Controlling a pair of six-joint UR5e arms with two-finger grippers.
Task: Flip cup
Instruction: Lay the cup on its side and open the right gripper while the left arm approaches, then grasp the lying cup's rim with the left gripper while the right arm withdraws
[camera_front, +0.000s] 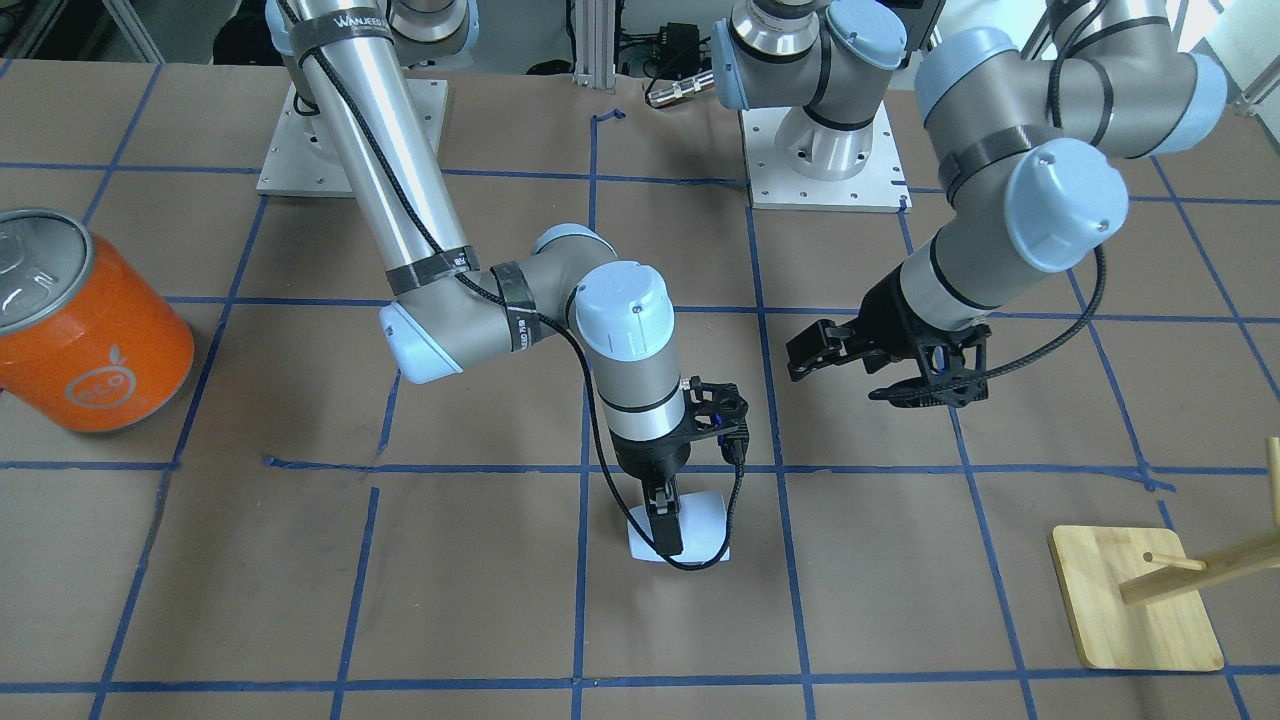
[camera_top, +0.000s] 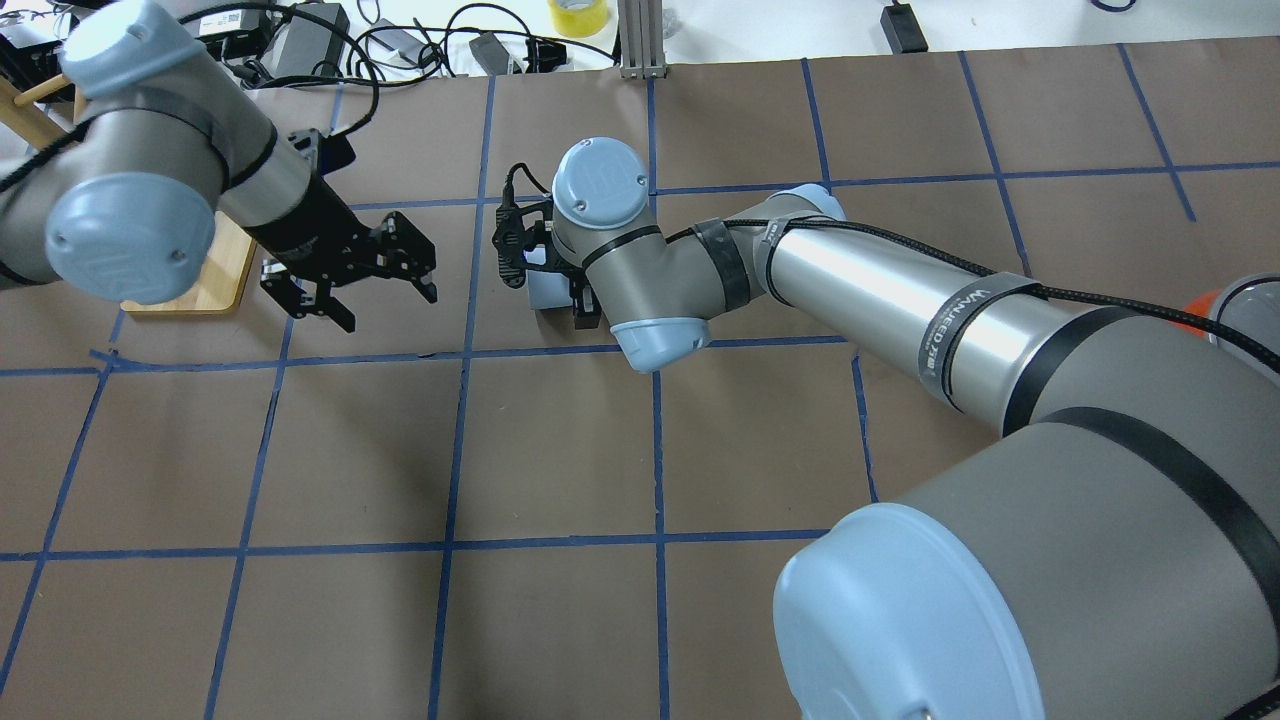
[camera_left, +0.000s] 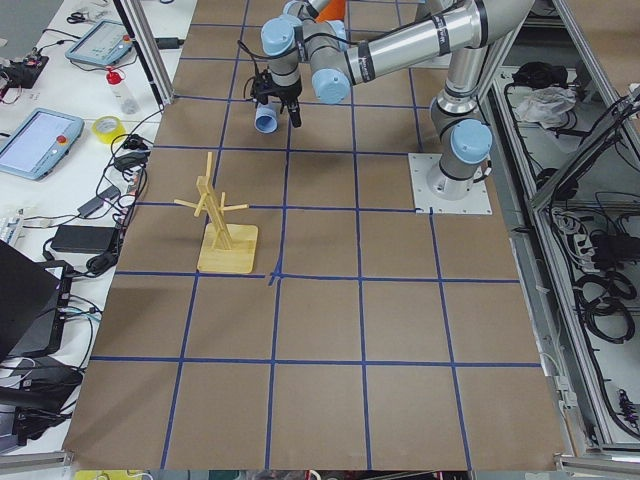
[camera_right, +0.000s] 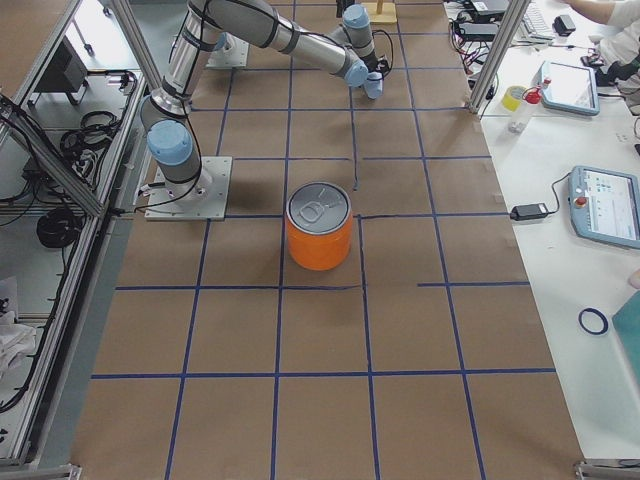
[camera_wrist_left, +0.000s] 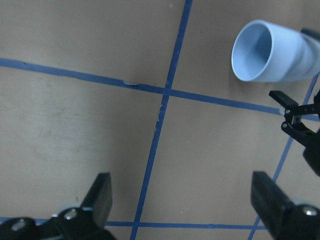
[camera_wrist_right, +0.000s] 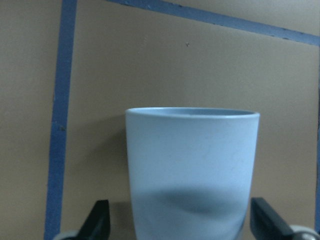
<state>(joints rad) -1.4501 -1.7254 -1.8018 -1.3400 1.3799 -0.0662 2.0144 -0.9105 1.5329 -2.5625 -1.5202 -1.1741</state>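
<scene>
Reaching steeply down, the right arm (camera_front: 400, 190) is pointing its right tool (camera_front: 668, 535) at the worktop (camera_front: 300, 580), jaws standing wide and straddling the base end of the cup (camera_front: 705, 520). The cup is lying on its side between them, rim jutting out past the fingers. The left arm (camera_front: 1050, 200) is hovering beside that tool, its left tool (camera_front: 850, 375) spread wide and holding nothing, with the cup's mouth facing it. Blue tape (camera_front: 585, 620) is crossing the brown worktop, and a can (camera_front: 85, 320) and a wooden stand (camera_front: 1130, 595) are sitting well apart from both tools.
</scene>
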